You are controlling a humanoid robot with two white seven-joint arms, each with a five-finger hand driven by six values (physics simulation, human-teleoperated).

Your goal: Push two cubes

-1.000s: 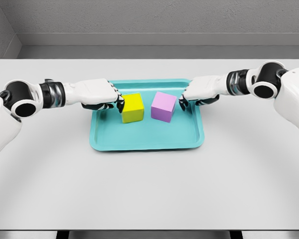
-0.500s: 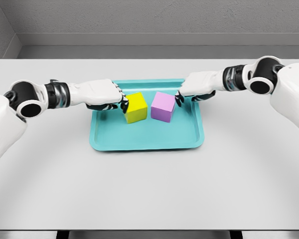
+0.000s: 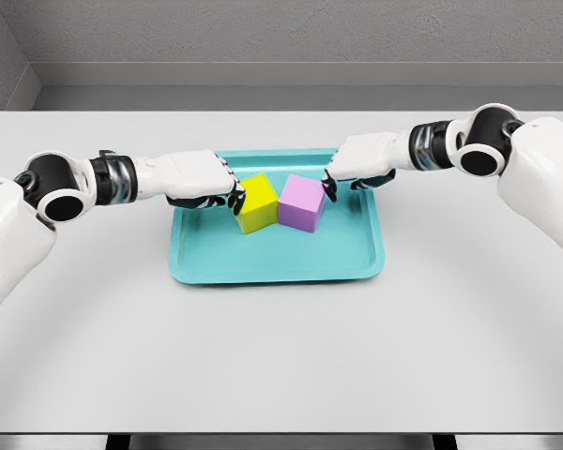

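Head view showed a teal tray (image 3: 278,267) sitting on the pale grey counter (image 3: 281,356), and inside it two cubes packed into the back half: the yellow cube (image 3: 256,202) on the left and the purple cube (image 3: 301,201) on the right, their facing corners touching in the middle of the tray. The left hand (image 3: 197,178) reached in over the tray's left rim, its fingers (image 3: 233,193) curled and clenched on nothing, dark fingertips pressed against the yellow cube's left face. The right hand (image 3: 361,161) came in over the back right corner, fingers (image 3: 329,186) likewise curled and holding nothing, tips right at the purple cube's upper right edge. Both cubes sat turned at a slight angle to the tray walls rather than square with them. The front half of the tray floor lay open between the cubes and the near rim, and there was bare floor to the right of the purple cube up to the right wall. Around the tray the counter ran wide on every side, its far edge separated from the grey wall (image 3: 291,33) behind by a strip of floor.
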